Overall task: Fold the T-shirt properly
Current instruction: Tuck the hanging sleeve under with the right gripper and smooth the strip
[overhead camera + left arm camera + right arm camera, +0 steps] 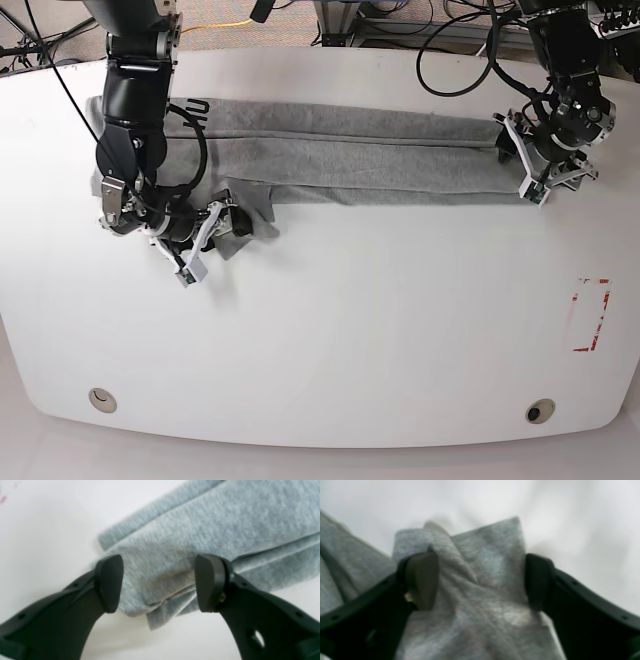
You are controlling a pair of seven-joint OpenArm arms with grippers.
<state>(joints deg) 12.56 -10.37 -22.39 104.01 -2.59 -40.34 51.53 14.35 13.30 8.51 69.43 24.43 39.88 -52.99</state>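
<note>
The grey T-shirt (350, 160) lies folded into a long band across the far half of the white table (330, 330), with black lettering (190, 108) at its left end. My left gripper (530, 165) sits at the band's right end. In the left wrist view the left gripper (160, 585) is open and straddles a layered corner of the T-shirt (200, 525). My right gripper (215, 228) is at a flap sticking out near the band's left end. In the right wrist view the right gripper (480, 582) has its jaws wide apart, with a bunched ridge of the T-shirt (480, 555) filling the gap.
A red rectangular mark (592, 315) is on the table at the right. Black cables (450, 40) trail over the far edge. Two round fittings (100, 400) (540, 411) sit near the front edge.
</note>
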